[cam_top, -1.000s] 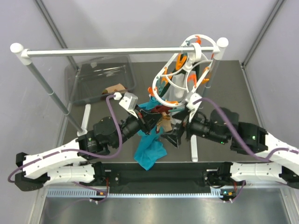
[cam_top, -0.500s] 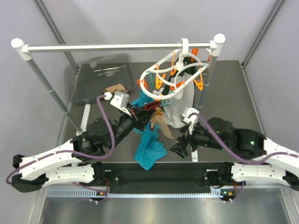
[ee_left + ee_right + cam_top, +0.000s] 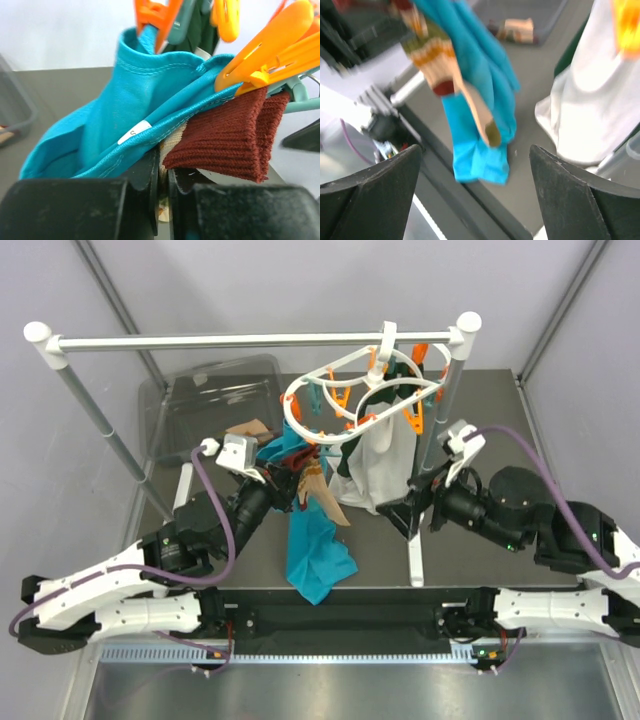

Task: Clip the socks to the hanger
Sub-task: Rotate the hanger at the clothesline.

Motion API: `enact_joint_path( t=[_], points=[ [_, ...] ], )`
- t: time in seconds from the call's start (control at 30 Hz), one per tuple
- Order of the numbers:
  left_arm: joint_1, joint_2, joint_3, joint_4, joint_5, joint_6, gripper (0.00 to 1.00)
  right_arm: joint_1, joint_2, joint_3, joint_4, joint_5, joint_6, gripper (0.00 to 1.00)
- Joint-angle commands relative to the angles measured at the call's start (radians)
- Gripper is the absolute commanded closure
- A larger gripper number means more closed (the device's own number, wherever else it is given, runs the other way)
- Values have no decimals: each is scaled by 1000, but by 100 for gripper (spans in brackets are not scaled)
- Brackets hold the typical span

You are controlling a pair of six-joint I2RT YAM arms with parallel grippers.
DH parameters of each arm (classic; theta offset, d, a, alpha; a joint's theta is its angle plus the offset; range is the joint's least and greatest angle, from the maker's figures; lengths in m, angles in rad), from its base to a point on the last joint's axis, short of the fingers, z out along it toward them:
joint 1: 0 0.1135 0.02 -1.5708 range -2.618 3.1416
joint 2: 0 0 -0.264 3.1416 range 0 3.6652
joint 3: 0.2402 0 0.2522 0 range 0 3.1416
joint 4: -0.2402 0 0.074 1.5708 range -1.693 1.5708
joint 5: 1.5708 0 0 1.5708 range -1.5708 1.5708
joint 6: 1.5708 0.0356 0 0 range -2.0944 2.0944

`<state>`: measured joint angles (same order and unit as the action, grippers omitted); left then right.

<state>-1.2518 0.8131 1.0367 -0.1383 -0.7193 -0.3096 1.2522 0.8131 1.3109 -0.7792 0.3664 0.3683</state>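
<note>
The left gripper (image 3: 164, 172) clamps the sock (image 3: 225, 135), the right gripper (image 3: 475, 150) gapes empty, so the unheld hanger (image 3: 293, 412) may swing and its clip (image 3: 265, 55) miss.

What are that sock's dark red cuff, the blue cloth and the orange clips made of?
The sock looks like a matte ribbed knit, maybe cotton or wool: its rows of loops show. The teal cloth seems a smooth thin fabric with stitched hems. The orange clips look like glossy moulded plastic.
</note>
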Motion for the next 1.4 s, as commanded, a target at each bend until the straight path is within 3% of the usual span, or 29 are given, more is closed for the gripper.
enact_joint_path(
  t=[0.0,0.3,0.53,1.37],
  points=[
    [0,-28,55,-12,-106,76,86,-5,88,146,-2,86,15,13],
    [0,-45,63,-29,-111,58,86,-2,236,317,122,138,-210,30],
    [0,-37,65,-34,-88,41,88,9,273,347,175,115,-402,34],
    [0,-29,54,-35,-34,-17,92,58,319,320,347,253,-473,42]
  ],
)
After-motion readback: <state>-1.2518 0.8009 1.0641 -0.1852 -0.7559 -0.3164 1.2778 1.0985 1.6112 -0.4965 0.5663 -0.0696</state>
